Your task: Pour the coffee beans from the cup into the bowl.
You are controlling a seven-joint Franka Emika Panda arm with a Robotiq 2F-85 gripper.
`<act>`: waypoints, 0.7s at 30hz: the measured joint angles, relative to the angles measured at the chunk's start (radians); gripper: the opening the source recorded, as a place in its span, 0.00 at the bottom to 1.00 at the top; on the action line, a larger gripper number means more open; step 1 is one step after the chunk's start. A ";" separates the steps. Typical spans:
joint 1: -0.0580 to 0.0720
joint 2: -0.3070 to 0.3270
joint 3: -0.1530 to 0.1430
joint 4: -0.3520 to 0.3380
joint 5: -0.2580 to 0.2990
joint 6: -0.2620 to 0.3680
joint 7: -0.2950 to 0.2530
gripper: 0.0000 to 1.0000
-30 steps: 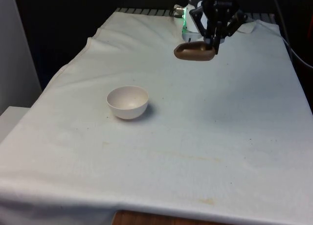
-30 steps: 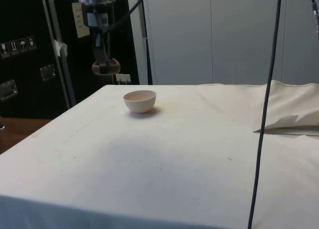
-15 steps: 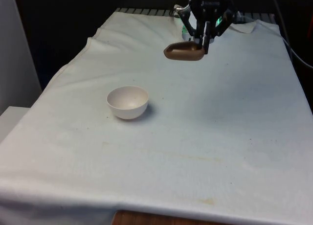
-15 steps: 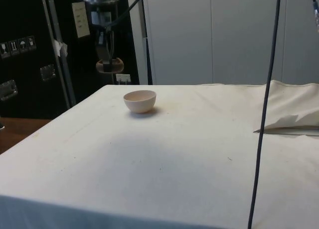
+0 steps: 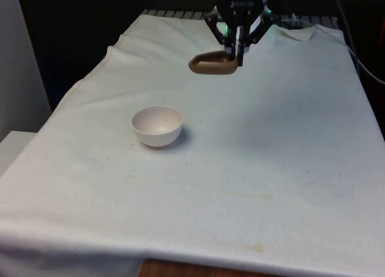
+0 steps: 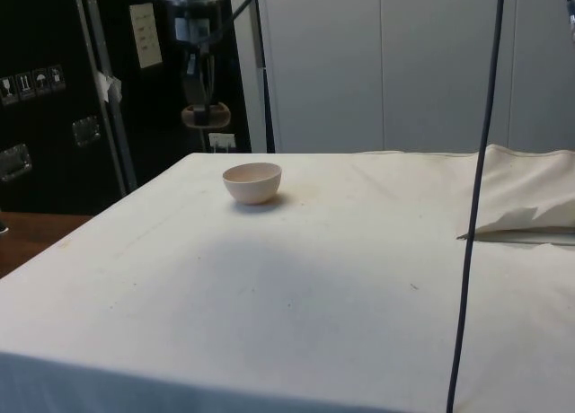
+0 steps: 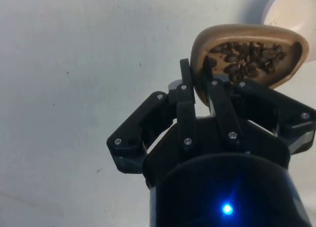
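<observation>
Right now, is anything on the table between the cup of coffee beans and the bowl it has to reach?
Nothing visible is. The tool holds the brown cup in the air, beans inside, and only bare white cloth lies between it and the bowl.

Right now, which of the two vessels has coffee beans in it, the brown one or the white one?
The brown wooden cup, held up in the black pincer, holds the beans; the white round bowl sits empty on the cloth.

The gripper [image 5: 239,53] hangs above the table, pointing straight down, its jaws clamped on the cup's [image 5: 212,64] rim.
</observation>
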 measured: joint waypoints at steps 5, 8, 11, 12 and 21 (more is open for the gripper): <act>-0.001 0.001 -0.016 -0.001 0.011 0.000 -0.021 0.00; -0.003 0.003 -0.026 -0.002 0.015 0.000 -0.035 0.00; -0.004 0.006 -0.038 -0.002 0.015 0.000 -0.046 0.00; -0.004 0.006 -0.038 -0.002 0.015 0.000 -0.046 0.00; -0.010 0.023 -0.076 -0.001 0.015 0.000 -0.083 0.00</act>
